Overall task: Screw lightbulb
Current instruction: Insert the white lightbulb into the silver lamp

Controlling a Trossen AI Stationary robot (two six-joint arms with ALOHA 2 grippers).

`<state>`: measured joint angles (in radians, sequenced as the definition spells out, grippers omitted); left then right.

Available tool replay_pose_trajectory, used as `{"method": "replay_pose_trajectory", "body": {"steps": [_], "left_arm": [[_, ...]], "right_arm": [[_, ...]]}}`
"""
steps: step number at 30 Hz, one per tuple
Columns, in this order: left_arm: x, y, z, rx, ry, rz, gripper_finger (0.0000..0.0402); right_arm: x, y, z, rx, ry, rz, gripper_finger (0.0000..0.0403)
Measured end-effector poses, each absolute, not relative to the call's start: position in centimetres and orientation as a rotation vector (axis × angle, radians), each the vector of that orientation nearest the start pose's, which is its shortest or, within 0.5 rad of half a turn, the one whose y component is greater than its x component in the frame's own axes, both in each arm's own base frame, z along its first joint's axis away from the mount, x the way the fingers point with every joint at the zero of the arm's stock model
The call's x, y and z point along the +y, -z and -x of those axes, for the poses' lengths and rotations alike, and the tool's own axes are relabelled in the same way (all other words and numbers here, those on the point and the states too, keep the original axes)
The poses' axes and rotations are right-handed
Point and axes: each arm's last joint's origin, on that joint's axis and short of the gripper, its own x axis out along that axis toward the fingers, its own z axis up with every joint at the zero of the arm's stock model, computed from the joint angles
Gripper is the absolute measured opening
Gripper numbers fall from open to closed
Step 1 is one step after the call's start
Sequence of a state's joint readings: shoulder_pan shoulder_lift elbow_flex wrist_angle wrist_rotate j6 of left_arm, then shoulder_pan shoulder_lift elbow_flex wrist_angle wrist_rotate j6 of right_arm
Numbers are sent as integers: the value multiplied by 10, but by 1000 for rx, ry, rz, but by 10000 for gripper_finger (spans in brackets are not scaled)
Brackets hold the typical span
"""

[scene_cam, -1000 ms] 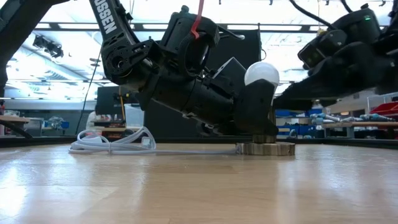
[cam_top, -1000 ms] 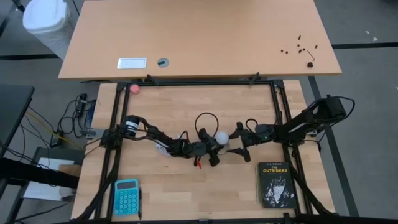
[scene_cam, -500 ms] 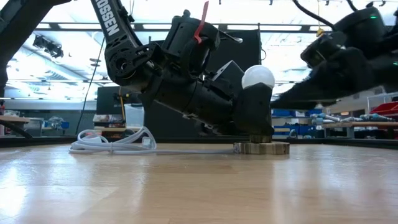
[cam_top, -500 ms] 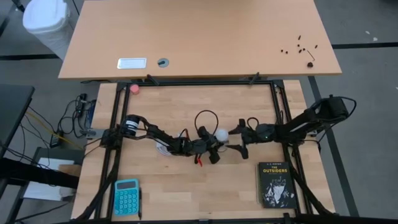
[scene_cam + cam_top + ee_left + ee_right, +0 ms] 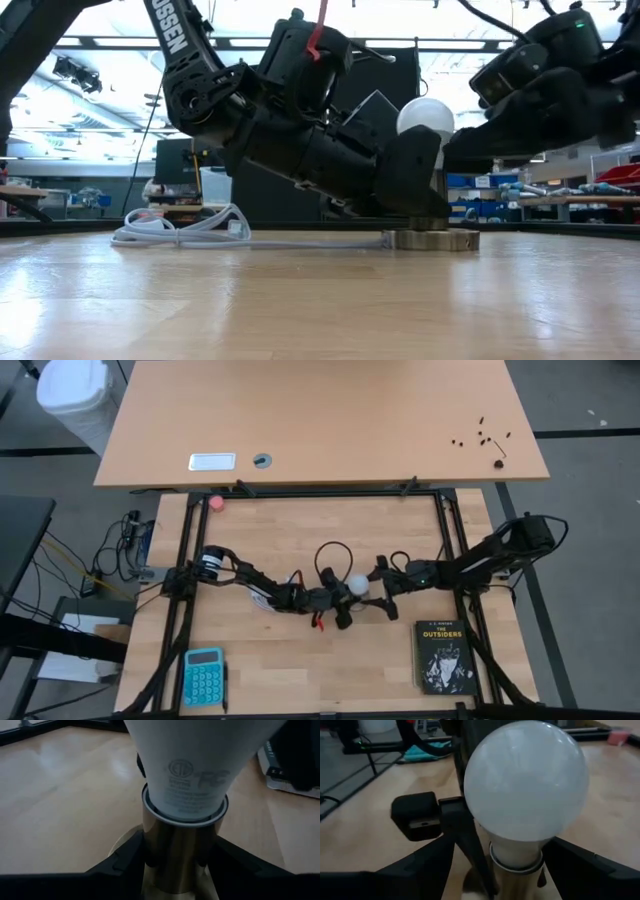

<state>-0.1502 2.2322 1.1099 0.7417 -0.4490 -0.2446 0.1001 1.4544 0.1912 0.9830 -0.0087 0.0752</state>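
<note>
The white lightbulb [image 5: 357,586] stands upright in a brass-coloured socket [image 5: 175,845]. The socket's round disc base [image 5: 430,240] rests on the table, and a white cord [image 5: 190,230] trails toward the left. My left gripper [image 5: 343,600] reaches in from the left and is shut on the socket below the bulb [image 5: 195,775]. My right gripper [image 5: 378,584] comes from the right. Its fingers stand wide apart, one on either side of the bulb's lower globe [image 5: 525,795]. My left gripper pinches the socket's brass neck [image 5: 172,855] between its two fingers [image 5: 125,865], just under the bulb's collar. It comes from the table's left, slanting slightly down. The socket stands upright with its disc on the table. Whether my right gripper touches the bulb, I cannot tell.
A black book [image 5: 443,655] lies near the front right and a teal calculator [image 5: 203,675] at the front left. A pink ball [image 5: 216,503] sits at the far left. A black cable loop [image 5: 330,555] lies behind the socket. A second desk [image 5: 320,420] stands beyond the far edge.
</note>
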Motion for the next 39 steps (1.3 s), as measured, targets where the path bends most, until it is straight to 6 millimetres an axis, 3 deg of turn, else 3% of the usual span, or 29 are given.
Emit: {"method": "replay_pose_trajectory", "body": {"steps": [6, 10, 14, 19, 25, 31, 39], "left_arm": [[-52, -82, -426, 327, -354, 140, 184], [-47, -81, -426, 325, -419, 138, 184], [-47, -81, -426, 325, -422, 134, 184], [-48, -81, -426, 331, -401, 126, 184], [-49, -81, -426, 329, -386, 114, 184], [-52, -82, -426, 325, -354, 118, 184], [-52, -81, -426, 327, -370, 130, 184]], "right_arm": [[32, -125, -198, 309, -121, -131, 308], [45, -134, -187, 262, -274, -163, 308], [42, -131, -184, 278, -82, -109, 308], [21, -126, -190, 304, 86, -78, 308], [9, -132, -208, 278, 13, -61, 308], [8, -131, -223, 307, -34, -44, 308], [16, -129, -211, 357, -62, -86, 308]]}}
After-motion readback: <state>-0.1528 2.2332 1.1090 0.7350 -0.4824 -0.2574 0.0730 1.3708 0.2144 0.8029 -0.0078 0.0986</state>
